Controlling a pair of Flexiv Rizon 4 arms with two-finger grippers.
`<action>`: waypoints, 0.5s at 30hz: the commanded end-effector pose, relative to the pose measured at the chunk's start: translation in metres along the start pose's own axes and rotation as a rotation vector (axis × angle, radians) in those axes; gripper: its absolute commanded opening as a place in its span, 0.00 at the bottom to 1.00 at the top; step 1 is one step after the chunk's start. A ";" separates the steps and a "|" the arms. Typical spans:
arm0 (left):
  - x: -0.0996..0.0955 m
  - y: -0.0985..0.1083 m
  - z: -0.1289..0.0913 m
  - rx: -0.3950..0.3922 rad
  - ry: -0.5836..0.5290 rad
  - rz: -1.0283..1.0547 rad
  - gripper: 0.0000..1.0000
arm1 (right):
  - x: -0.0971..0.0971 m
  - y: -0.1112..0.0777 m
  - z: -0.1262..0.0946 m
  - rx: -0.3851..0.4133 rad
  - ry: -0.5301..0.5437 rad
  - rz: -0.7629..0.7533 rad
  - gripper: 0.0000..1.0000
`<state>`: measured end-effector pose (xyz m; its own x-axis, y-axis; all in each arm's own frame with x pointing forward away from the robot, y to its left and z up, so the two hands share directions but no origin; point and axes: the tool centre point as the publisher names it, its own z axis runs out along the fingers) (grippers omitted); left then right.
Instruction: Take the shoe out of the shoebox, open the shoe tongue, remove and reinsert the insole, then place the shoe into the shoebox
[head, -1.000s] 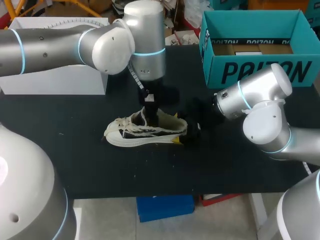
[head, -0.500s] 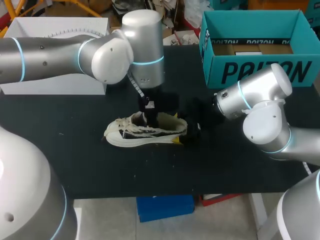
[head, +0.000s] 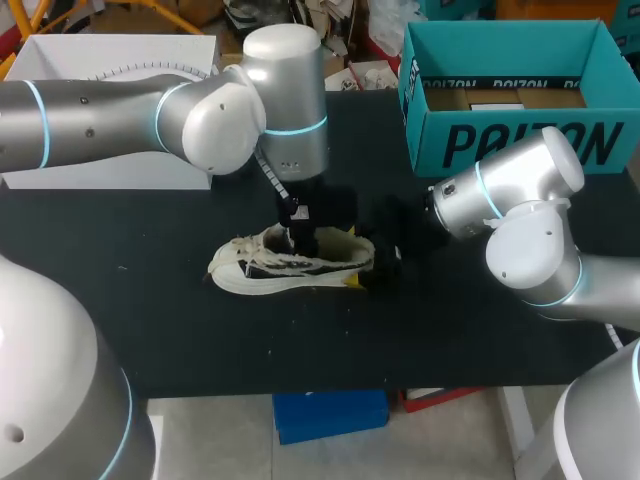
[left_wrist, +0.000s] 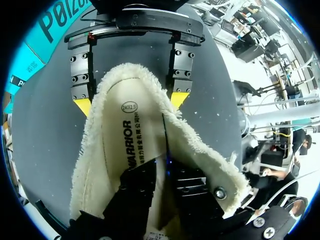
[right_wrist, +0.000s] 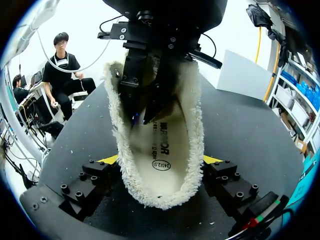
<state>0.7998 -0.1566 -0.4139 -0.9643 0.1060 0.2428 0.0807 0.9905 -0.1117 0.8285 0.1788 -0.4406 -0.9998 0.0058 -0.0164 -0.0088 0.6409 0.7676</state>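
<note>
The cream low shoe (head: 290, 268) lies on its sole in the middle of the black table (head: 180, 330), toe pointing left. My left gripper (head: 303, 238) reaches down into the shoe's opening. In the left wrist view its black fingers (left_wrist: 142, 187) stand a narrow gap apart over the printed insole (left_wrist: 125, 145), which lies flat inside the fleecy collar (left_wrist: 195, 150). My right gripper (head: 385, 262) is at the heel, one yellow tip (right_wrist: 107, 160) against each side of it. The teal shoebox (head: 520, 145) stands at the back right with no shoe in it.
A white box (head: 110, 150) sits at the table's back left behind my left arm. Bare black tabletop lies in front of the shoe and to its left.
My left gripper's fingers have parted slightly inside the shoe, and the left wrist has shifted a little. The shoe and the right arm have not moved.
</note>
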 end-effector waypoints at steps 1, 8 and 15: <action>0.010 0.002 0.002 0.005 -0.048 0.011 0.67 | 0.000 -0.001 0.003 0.002 -0.001 0.001 0.00; 0.009 0.003 0.005 -0.058 -0.134 0.002 0.46 | 0.000 -0.001 0.003 0.002 -0.001 0.001 0.00; 0.008 0.004 0.008 -0.165 -0.348 -0.016 0.45 | 0.000 -0.001 0.003 0.002 -0.001 0.001 0.00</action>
<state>0.8046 -0.1495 -0.4173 -0.9962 0.0835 0.0257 0.0838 0.9965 0.0085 0.8275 0.1795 -0.4406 -0.9998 0.0052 -0.0168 -0.0096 0.6406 0.7678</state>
